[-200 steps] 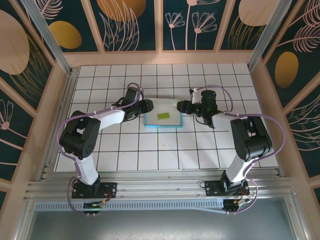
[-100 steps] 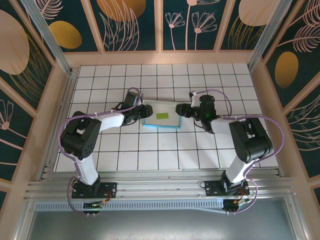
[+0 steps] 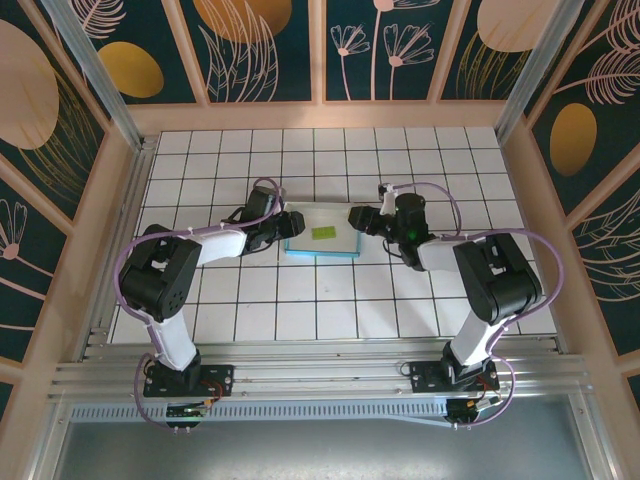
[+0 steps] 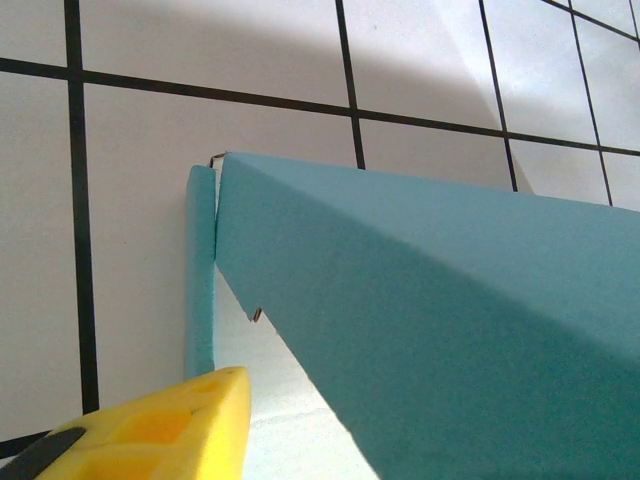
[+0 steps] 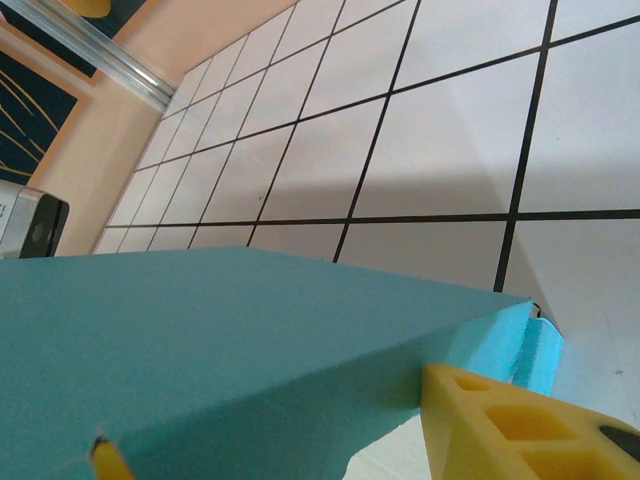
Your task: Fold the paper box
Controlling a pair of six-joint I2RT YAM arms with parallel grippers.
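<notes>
The paper box (image 3: 325, 252) sits in the middle of the surface (image 3: 300, 300). It is teal outside and white inside, with a small green block (image 3: 322, 232) in it. The left hand (image 3: 290, 222) and the right hand (image 3: 355, 217) are at its ends. I cannot tell if they grip.

The shallow teal-walled paper box (image 3: 322, 239) lies mid-table, white inside facing up.

Matt, faintly grainy paper box (image 4: 420, 330); smooth tiled table (image 3: 300, 290)
</notes>
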